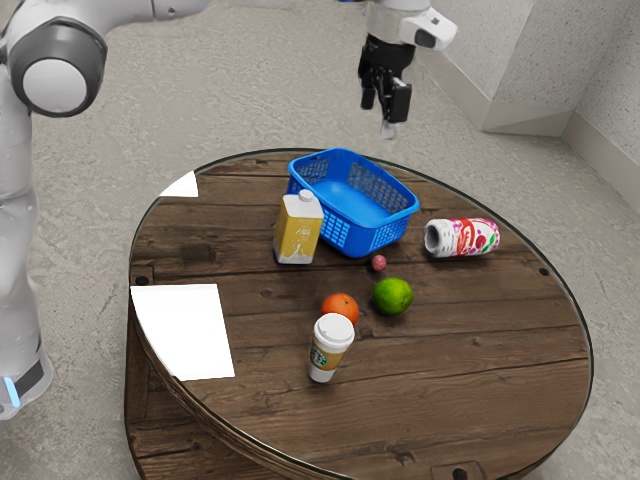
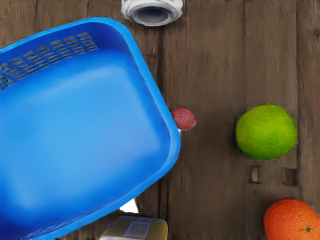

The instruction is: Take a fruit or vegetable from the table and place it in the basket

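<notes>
High above the far side of the table, my gripper (image 1: 384, 112) is open, its two black fingers standing apart over the basket's far side. The blue basket (image 1: 352, 203) has a bare inner floor, and its rim (image 2: 173, 142) runs close by a small pinkish-red round fruit (image 2: 184, 119). That small fruit (image 1: 379, 263) lies on the table just outside the basket. A green lime (image 1: 393, 296) rests nearer the table's middle, also a lime (image 2: 266, 132) under the hand camera. Beside it is an orange (image 1: 340, 308), partly behind a cup; the orange (image 2: 292, 220) is cut off by the frame edge.
A yellow carton (image 1: 298, 230) stands upright against the basket's near side. The lidded white coffee cup (image 1: 331, 347) stands in front of the orange. A colourful can (image 1: 463, 238) lies on its side toward the exterior view's right. The round wooden table (image 1: 480, 365) carries all of these.
</notes>
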Robot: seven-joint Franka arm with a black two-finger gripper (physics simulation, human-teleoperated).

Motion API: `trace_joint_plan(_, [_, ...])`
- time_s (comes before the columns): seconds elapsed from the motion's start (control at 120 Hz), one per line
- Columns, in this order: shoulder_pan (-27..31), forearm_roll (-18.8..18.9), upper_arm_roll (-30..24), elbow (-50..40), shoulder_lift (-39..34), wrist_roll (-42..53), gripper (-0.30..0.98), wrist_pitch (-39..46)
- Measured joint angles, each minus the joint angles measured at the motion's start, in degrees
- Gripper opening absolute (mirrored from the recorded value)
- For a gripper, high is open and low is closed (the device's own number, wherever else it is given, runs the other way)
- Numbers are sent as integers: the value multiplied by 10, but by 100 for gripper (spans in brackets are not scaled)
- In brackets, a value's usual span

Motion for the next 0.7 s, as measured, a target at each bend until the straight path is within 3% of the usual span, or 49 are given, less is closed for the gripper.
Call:
trace_joint_plan(0.167, [28,0,5,9,1,-4,69,-20])
trace_joint_plan(0.25, [28,-2,2,88,-15,-5,69,-40])
trace_joint_plan(0.383, [103,0,-105,151,-16,-8,69,-61])
trace_joint_plan(0.55, [-1,3,-129,155,77,-11,68,-65])
trace_joint_plan(0.7, [-4,5,-125,152,140,-12,69,-55])
